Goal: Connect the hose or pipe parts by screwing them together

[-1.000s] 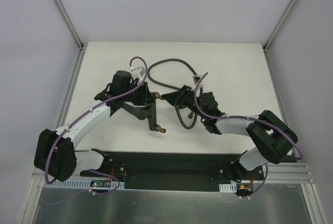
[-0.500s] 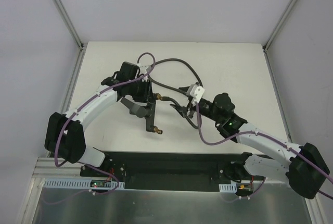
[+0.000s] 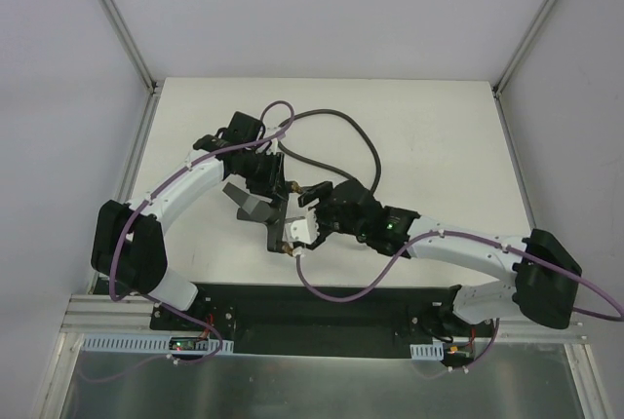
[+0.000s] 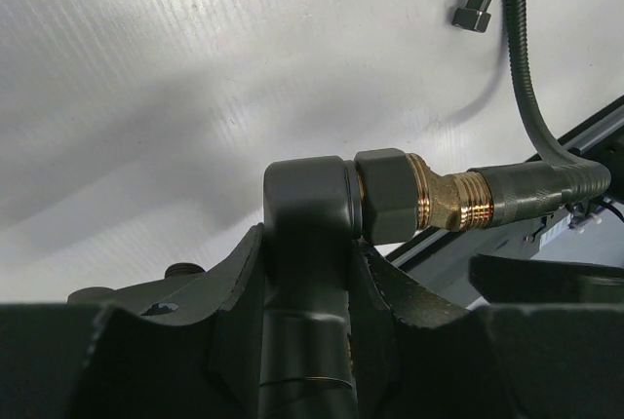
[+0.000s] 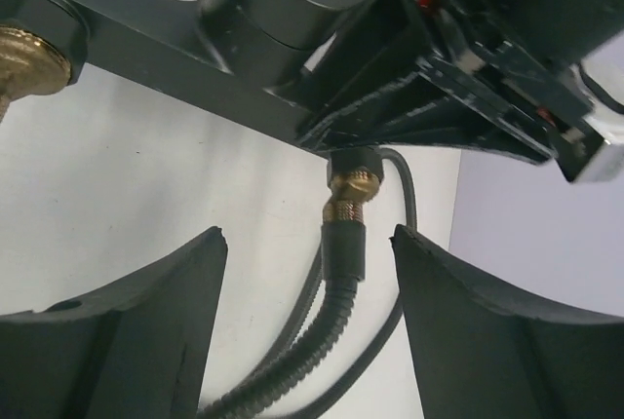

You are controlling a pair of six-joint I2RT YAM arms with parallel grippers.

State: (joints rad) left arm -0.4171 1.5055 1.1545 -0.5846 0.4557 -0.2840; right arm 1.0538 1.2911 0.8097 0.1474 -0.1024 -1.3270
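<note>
My left gripper is shut on the body of the black T-shaped fitting, holding it above the table. One brass threaded tip meets an end connector of the dark-grey hose. The hose's other connector lies free on the table. My right gripper is open. Its fingers stand on either side of the joined connector below the brass tip, without touching it.
The white table is walled on three sides. The hose loops across its middle, behind and under the right arm. A second brass tip points the same way as the first. Purple cables run along both arms.
The right arm rolled its wrist, bringing its open jaws around the hose connector at the fitting. The left gripper kept its hold and shifted only slightly.
</note>
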